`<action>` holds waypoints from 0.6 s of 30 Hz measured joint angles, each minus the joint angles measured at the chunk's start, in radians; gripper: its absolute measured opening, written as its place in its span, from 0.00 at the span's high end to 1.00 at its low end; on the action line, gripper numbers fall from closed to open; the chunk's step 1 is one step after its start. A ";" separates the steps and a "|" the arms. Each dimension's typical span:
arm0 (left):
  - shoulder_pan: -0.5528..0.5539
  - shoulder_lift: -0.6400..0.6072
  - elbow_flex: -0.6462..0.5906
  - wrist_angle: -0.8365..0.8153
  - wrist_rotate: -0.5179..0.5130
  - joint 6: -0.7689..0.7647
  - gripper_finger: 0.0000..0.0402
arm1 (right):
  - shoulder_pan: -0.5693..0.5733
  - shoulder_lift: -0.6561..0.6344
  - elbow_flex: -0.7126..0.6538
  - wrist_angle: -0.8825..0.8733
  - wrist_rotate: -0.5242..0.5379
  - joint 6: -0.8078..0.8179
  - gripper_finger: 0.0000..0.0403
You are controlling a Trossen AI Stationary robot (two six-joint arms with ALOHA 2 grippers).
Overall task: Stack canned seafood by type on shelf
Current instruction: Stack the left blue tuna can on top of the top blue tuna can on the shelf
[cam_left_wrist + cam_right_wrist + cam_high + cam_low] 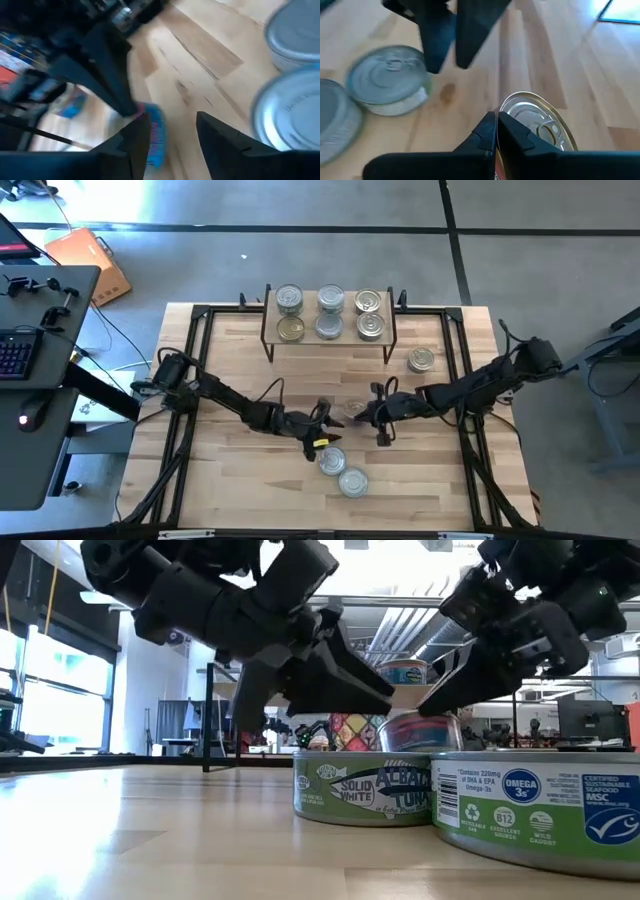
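the shelf (330,340) stands at the 12 o'clock edge of the table (230,480). six tins rest on it in three pairs: a silver tin (289,299) over a gold-lidded tin (291,330) on the 9 o'clock side, two silver tins in the middle (331,301) (329,327), and two more on the 3 o'clock side (368,302) (371,327).

a lone tin (421,361) sits on the table just off the shelf's 3 o'clock leg.

near the 6 o'clock edge, two green-labelled tuna tins touch each other (332,461) (353,481).

the left gripper (322,432) is at table centre, just 12 o'clock of the tuna pair. its fingers (140,137) stand apart with nothing between them.

the right gripper (375,415) faces it from the 3 o'clock side, close by. its fingers (492,131) are clamped on the rim of a gold-lidded tin (535,122), held tilted. in the high view this tin (356,410) appears as a faint disc between the two grippers. whether it is clear of the table surface cannot be confirmed.
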 joint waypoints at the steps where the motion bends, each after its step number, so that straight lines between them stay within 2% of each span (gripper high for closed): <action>1: 0.000 0.000 0.000 0.012 -0.006 0.008 0.61 | -0.004 -0.004 0.000 0.000 -0.020 0.013 1.00; 5: 0.015 -0.001 0.000 0.005 -0.009 0.032 0.53 | -0.022 -0.007 0.001 0.005 -0.095 0.042 1.00; 9: 0.037 -0.001 0.000 0.000 -0.008 0.034 0.48 | -0.031 -0.008 0.001 0.009 -0.121 0.057 1.00; 16: 0.054 0.040 0.000 0.010 -0.009 0.067 0.46 | -0.051 -0.008 0.002 0.039 -0.126 0.139 1.00; 18: 0.054 0.069 0.000 0.040 -0.046 0.084 0.46 | -0.061 -0.008 0.002 0.053 -0.129 0.168 1.00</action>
